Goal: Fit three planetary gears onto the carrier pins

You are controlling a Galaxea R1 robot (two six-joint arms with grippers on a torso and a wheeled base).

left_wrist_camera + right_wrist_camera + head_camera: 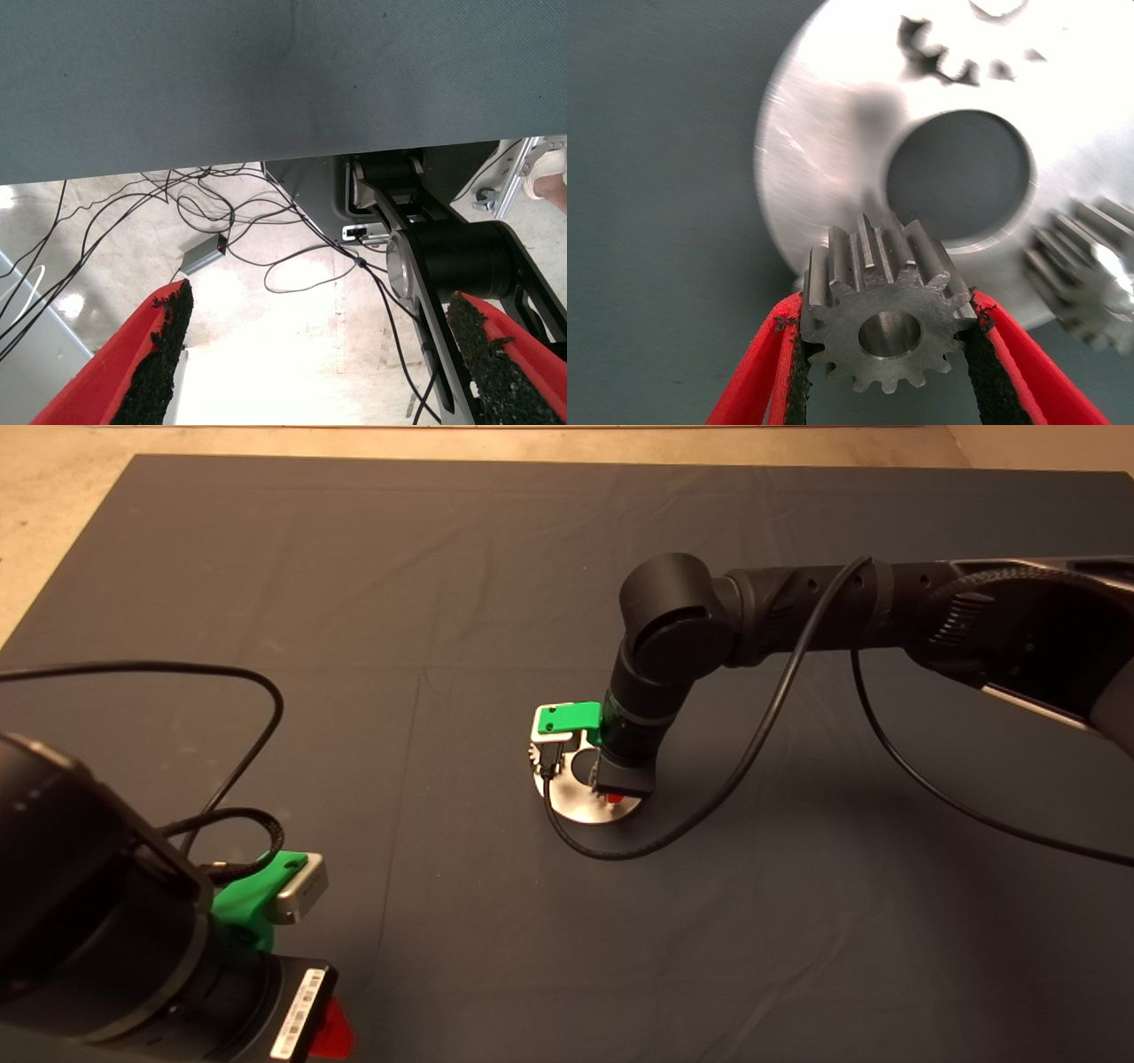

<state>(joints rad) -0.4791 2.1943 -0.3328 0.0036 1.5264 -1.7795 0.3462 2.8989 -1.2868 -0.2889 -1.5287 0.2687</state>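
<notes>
The right gripper [884,354] is clamped on a planetary gear [881,319], held just above the shiny carrier disc [824,150] at mid-mat. A second gear [1085,283] is seen at the disc's rim. The left gripper [319,354], fingers apart, is parked at the mat's near left corner.

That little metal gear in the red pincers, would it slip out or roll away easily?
The gear looks like solid metal, so probably stiff and heavy for its size. Its teeth press into the black pads, so slipping seems unlikely. Dropped on edge, it might roll.
</notes>
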